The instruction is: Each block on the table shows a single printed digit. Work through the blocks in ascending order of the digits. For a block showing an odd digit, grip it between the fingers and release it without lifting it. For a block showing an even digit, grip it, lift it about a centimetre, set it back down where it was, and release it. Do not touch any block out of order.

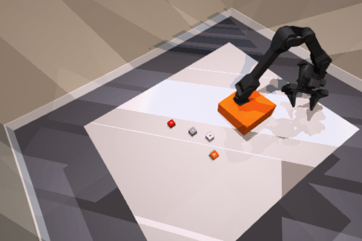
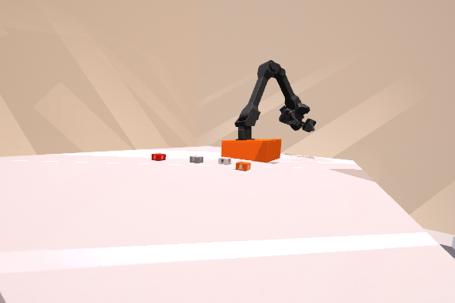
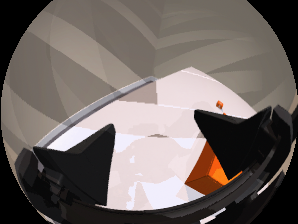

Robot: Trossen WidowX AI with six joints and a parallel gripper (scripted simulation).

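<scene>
A red block (image 1: 171,123) (image 2: 158,157), a grey block (image 1: 193,131) (image 2: 196,159) and a white block (image 1: 210,136) (image 2: 225,161) stand in a loose row on the table. An orange block (image 1: 213,154) (image 2: 243,166) (image 3: 219,104) stands a little apart from them, nearest the white one. The printed digits are too small to read. My gripper (image 1: 302,108) (image 3: 154,120) is open and empty, raised above the table on the far side of the orange base from the blocks.
The arm stands on a large orange base (image 1: 244,115) (image 2: 243,150) (image 3: 204,172), between my gripper and the blocks. The pale table top (image 1: 184,183) (image 2: 207,210) has shadows and light stripes on it. Beige walls stand around.
</scene>
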